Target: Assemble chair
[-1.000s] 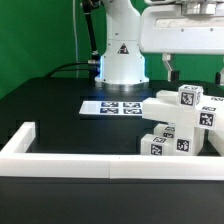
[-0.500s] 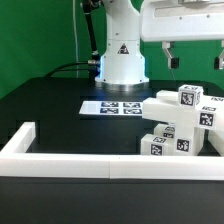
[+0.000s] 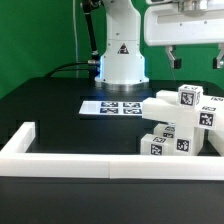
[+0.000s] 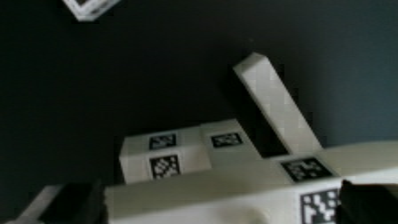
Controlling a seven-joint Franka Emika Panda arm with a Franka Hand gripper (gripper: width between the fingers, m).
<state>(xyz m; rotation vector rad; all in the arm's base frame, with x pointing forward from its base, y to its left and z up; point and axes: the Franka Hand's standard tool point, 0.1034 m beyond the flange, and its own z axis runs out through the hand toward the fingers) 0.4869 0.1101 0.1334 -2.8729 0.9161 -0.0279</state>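
The chair parts [image 3: 180, 125] are white blocky pieces with black-and-white tags, piled together at the exterior view's right, just behind the rail. My gripper [image 3: 197, 60] hangs above the pile, apart from it, with its two dark fingers [image 3: 174, 58] spread wide and nothing between them. In the wrist view the pile fills the lower half: a tagged block [image 4: 187, 150], a narrow slab [image 4: 276, 100] and a large blurred white piece below my gripper [image 4: 210, 205]. The dark fingertips [image 4: 54, 205] stand at either side of that piece without touching it.
The marker board [image 3: 115, 106] lies flat in front of the white robot base [image 3: 120, 60]; a corner of it shows in the wrist view [image 4: 89, 8]. A long low white rail [image 3: 100, 165] runs along the front and turns back at the exterior view's left.
My gripper has moved level toward the back of the exterior view, staying open. The chair parts have not moved.
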